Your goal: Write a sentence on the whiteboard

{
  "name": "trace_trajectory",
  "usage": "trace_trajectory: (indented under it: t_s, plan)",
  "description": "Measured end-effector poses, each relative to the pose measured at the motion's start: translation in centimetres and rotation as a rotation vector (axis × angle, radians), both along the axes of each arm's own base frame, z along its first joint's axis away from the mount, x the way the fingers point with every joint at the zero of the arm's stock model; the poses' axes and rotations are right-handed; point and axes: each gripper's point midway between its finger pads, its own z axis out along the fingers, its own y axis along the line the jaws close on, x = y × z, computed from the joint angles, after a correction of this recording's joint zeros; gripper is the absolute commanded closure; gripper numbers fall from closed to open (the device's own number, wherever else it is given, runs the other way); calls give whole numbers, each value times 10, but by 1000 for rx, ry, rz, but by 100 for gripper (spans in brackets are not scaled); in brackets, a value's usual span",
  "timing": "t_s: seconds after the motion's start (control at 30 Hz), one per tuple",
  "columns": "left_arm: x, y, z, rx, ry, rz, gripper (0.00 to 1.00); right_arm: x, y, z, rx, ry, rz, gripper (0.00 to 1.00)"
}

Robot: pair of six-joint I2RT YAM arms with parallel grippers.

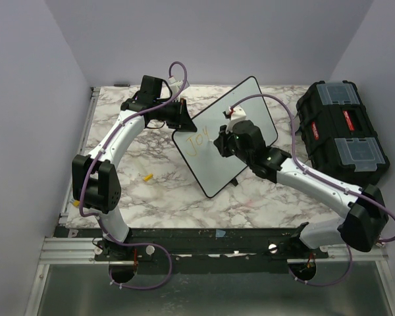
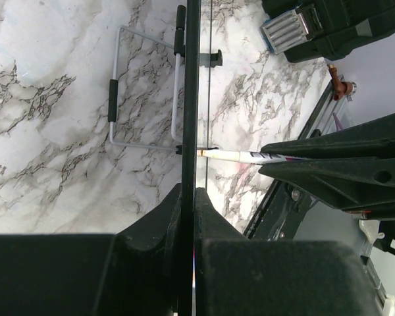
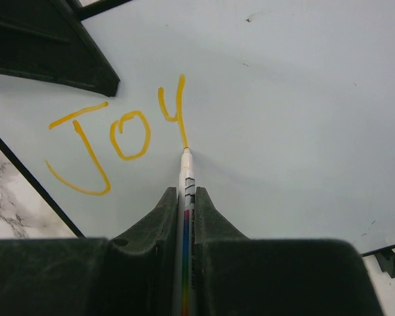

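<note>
- Black toolbox (image 1: 342,135), clear lids, is sitting at the marble table's (image 1: 158,205) right edge.
- Small yellow piece (image 1: 147,176) is lying on the table, left half.

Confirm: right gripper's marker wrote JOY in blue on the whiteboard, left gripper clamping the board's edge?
Not blue: the right wrist view shows the letters yellow-orange. The rest holds: the right gripper holds the marker on the whiteboard; the left gripper clamps its edge.

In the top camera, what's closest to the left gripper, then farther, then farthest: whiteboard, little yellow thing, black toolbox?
1. whiteboard, its edge clamped in the left gripper
2. little yellow thing, lower left of the board
3. black toolbox, far right
</note>
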Motion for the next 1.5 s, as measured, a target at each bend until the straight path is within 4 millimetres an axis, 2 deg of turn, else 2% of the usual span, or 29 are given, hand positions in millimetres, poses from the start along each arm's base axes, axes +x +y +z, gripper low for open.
trace_trajectory:
  t_s: [0.4, 0.77, 0.97, 1.07, 1.17, 1.37, 1.5]
  plan:
    - [0, 0, 0, 0, -2, 0, 100, -13, -5, -17, -21, 46, 29, 99]
    - [0, 0, 0, 1, -2, 1, 100, -20, 2, -18, 7, 76, 65, 99]
    - [-1, 0, 2, 0, -8, 0, 100, -24, 9, -11, 31, 89, 100, 99]
    - [-3, -1, 6, 3, -24, -5, 100, -27, 10, -3, 48, 92, 113, 99]
    - [-6, 0, 8, 6, -32, -7, 100, -33, 9, 12, 82, 80, 122, 99]
    - [-10, 2, 10, 7, -38, -7, 100, -43, 6, 72, 218, 14, 125, 99]
    - [-10, 2, 10, 7, -38, -7, 100, -46, 6, 102, 321, 2, 107, 99]
